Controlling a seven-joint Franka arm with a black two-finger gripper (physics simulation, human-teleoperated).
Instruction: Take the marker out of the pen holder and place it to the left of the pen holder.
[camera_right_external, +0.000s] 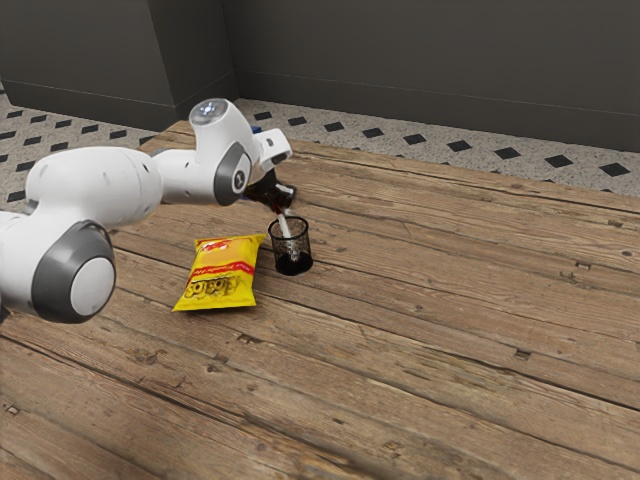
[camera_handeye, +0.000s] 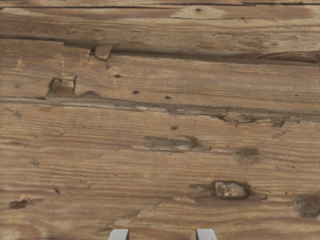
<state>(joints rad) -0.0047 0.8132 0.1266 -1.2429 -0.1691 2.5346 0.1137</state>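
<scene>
Exterior view: gripper (camera_right_external: 281, 207) near marker (camera_right_external: 286, 230), fingers (camera_handeye: 119, 235) wide apart.

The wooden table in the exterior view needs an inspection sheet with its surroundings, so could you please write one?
Surface: wooden table, planks worn, with gaps and notches.
Job's things: white marker leaning inside the black mesh pen holder, which stands upright.
Clutter: yellow snack bag lying beside the pen holder.
Gripper: gripper open, close to the marker's upper end.
Cables: nothing seen.
Surroundings: dark grey wall; pale floor with dark diamonds.
</scene>
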